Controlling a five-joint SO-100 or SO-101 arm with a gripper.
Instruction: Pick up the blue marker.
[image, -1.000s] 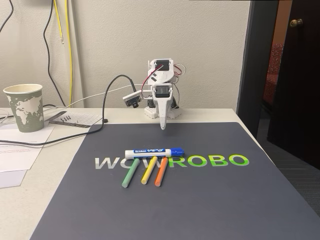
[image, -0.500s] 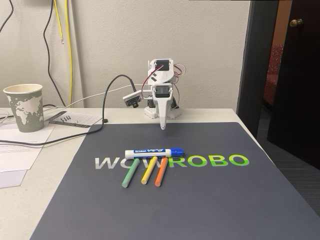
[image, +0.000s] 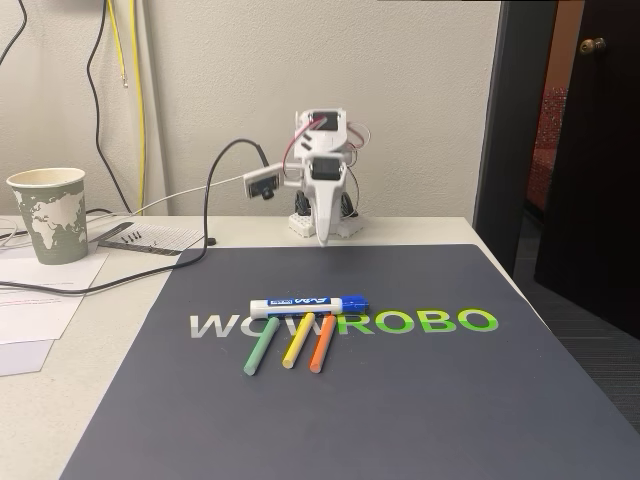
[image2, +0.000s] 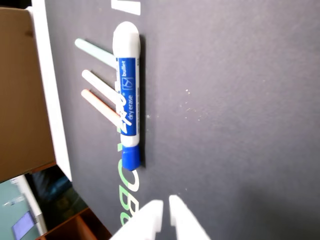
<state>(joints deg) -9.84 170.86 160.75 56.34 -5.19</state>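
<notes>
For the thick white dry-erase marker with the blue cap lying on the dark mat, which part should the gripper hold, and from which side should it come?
Probably best to grip the thick white dry-erase marker at mid-barrel, on the blue label, coming down from above. It lies flat, so the jaws should close across its width. The three thin coloured sticks end close beside its front, so the fingers need care there. The gripper hangs behind it, apart.

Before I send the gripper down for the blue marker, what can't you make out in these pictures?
- Gripper: cut off by the wrist view's bottom edge; the fixed view is too small to judge the finger gap.
- Blue marker: its label is too small to read in the fixed view.
- Paper cup: contents hidden by its rim.
</notes>
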